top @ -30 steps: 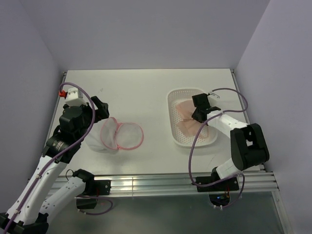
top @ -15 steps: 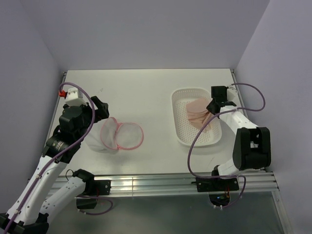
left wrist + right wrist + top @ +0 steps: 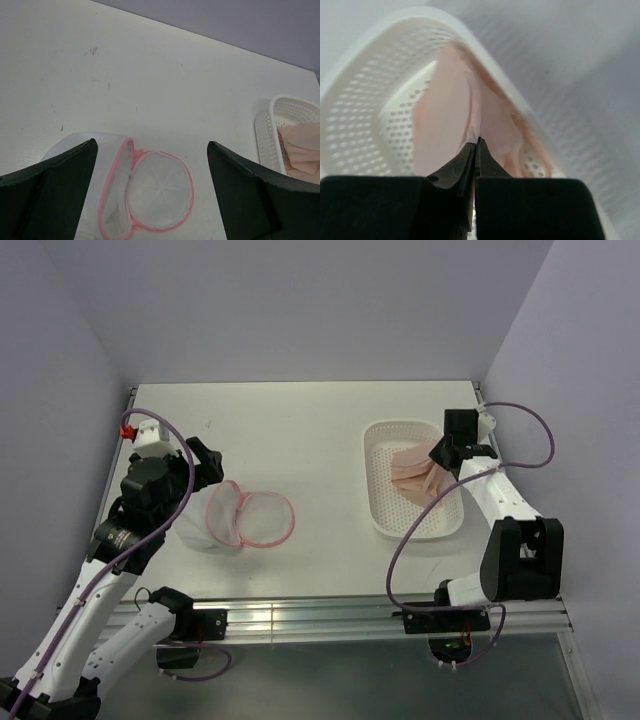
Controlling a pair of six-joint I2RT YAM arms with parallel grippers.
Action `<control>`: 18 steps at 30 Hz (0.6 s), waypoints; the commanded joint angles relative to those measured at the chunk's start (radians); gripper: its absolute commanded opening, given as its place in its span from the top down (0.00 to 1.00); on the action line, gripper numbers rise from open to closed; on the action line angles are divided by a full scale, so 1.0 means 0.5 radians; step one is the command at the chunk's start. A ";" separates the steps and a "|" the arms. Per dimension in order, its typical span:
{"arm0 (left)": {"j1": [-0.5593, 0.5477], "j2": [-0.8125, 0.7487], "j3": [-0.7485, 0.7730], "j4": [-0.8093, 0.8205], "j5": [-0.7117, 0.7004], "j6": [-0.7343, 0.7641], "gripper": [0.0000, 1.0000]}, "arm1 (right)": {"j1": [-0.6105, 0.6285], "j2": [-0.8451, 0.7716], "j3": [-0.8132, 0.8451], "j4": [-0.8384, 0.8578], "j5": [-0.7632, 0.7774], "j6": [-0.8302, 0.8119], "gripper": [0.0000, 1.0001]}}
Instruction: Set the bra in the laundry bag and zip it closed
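The right end effector (image 3: pixel 445 452) has its jaws pressed together on a thin fold of the bra (image 3: pixel 418 475). In the wrist view the pink cloth runs straight out from the closed tips (image 3: pixel 476 145) and spreads away ahead of them into the white basket (image 3: pixel 365 115). From above, most of the bra (image 3: pixel 445 115) lies inside the basket (image 3: pixel 385 440), just below and in front of that end effector, bunched toward the basket's right wall.

The left end effector (image 3: pixel 205 465) is spread wide and holds nothing. The laundry bag (image 3: pixel 150 192) sits on the surface (image 3: pixel 300 430) well below it, with the two mesh halves hinged apart and the pink zipper rim showing. The laundry bag (image 3: pixel 250 515) is well apart from the basket.

The bra looks light and limp, so it will likely sag and trail from one pinch instead of holding its shape, and a strap or cup could catch on the basket's rim or holes. The hold now is only on an edge, which may slip. A grip deeper into a folded cup, or where the cups meet, seems safer. The bag's mesh is also soft, so its rim is probably the firmest place to steady it.
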 commanded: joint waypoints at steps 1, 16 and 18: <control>0.011 -0.019 0.016 0.088 0.024 0.021 0.01 | 0.133 -0.208 0.253 -0.075 -0.012 -0.053 1.00; 0.014 -0.053 0.019 0.091 0.024 0.021 0.01 | 0.759 -0.119 1.317 -0.505 0.255 -0.179 1.00; 0.014 -0.059 0.016 0.091 0.018 0.024 0.01 | 0.830 0.019 1.590 -0.572 0.255 -0.200 1.00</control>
